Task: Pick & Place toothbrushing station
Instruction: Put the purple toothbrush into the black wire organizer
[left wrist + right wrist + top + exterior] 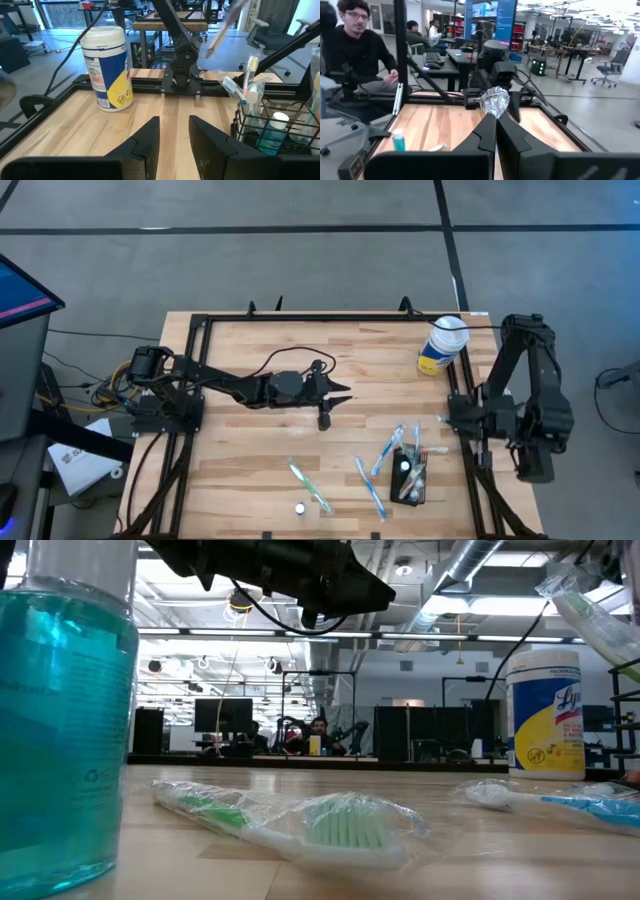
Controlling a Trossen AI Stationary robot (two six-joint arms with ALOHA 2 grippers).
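We see the left gripper (340,393) stretched out over the middle of the wooden table (240,450), its dark fingers (147,145) parted by a narrow gap and holding nothing. Ahead of it and off to one side stands the toothbrushing station (272,130), a small black wire-mesh caddy holding toothbrushes and a small bottle of blue liquid; on the other side, farther off, stands a white-lidded yellow-and-blue cylindrical canister (106,67). Wrapped toothbrushes (310,486) lie loose on the table near the caddy. The right gripper (496,135) waits at the table's right edge, fingers nearly together, holding something in clear plastic wrapping.
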